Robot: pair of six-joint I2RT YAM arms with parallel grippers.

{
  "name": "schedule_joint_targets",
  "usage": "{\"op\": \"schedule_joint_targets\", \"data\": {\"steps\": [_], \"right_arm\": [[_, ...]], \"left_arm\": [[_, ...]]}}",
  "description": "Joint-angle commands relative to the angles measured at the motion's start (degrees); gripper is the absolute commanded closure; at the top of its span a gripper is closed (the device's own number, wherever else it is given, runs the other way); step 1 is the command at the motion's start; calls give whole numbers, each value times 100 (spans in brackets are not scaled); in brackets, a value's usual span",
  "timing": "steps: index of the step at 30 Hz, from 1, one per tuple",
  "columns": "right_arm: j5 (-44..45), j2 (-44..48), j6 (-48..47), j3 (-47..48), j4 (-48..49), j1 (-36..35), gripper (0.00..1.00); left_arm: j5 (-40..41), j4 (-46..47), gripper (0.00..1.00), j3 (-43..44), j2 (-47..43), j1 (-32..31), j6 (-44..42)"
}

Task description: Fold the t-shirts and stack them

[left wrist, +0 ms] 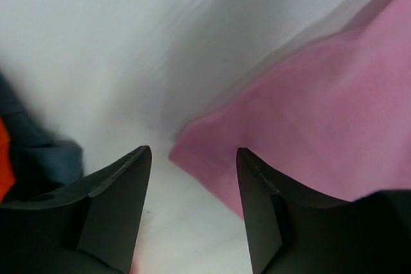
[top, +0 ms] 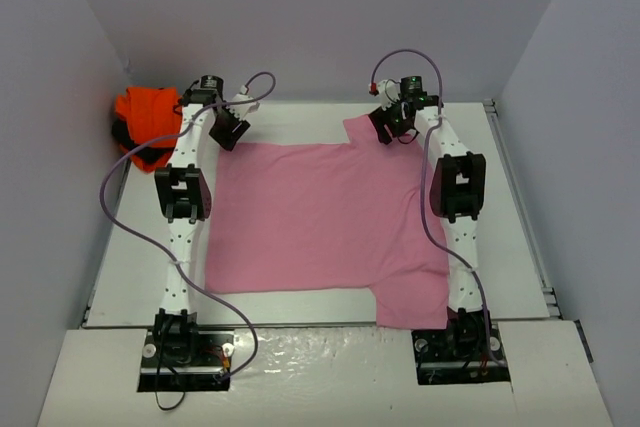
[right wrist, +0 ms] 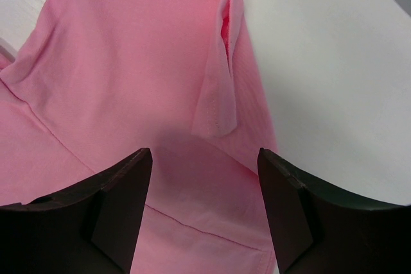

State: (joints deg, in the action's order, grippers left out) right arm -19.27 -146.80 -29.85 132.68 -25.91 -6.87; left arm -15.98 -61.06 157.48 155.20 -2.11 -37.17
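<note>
A light pink t-shirt (top: 320, 217) lies spread flat across the middle of the table, one sleeve reaching the near right edge. My left gripper (top: 228, 132) hovers open over the shirt's far left corner (left wrist: 308, 126), with the cloth's edge showing between its fingertips (left wrist: 192, 158). At the far right corner my right gripper (top: 392, 127) is also open just above the pink cloth (right wrist: 128, 75), holding nothing (right wrist: 204, 158). A turned-over hem flap (right wrist: 221, 88) lies ahead of it. An orange t-shirt (top: 145, 119) sits bunched at the far left with dark cloth (left wrist: 42, 152) in the same heap.
The white table (top: 300, 117) is boxed in by grey walls on the left, back and right. Purple cables (top: 130, 227) loop off both arms. The orange heap lies close to the left arm's elbow, against the left wall.
</note>
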Motion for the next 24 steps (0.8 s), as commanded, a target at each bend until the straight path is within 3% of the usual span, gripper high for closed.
{"op": "schedule_joint_targets", "data": {"steps": [1,8,13,24], "right_arm": [[-190,214,-13,328,112,28,36],[-221,233,16,348,80,2,36],[-314,209,59,393,69,-9,38],[-419,-278,207,846,78,-95,42]], "left_arm": [[-320,-426,48,398,-112,62,-399],[-421,-766,52,459,86,105,-769],[-465,-903,72,423,133,133,-911],[-449,-679,67,251,36,176,-824]]}}
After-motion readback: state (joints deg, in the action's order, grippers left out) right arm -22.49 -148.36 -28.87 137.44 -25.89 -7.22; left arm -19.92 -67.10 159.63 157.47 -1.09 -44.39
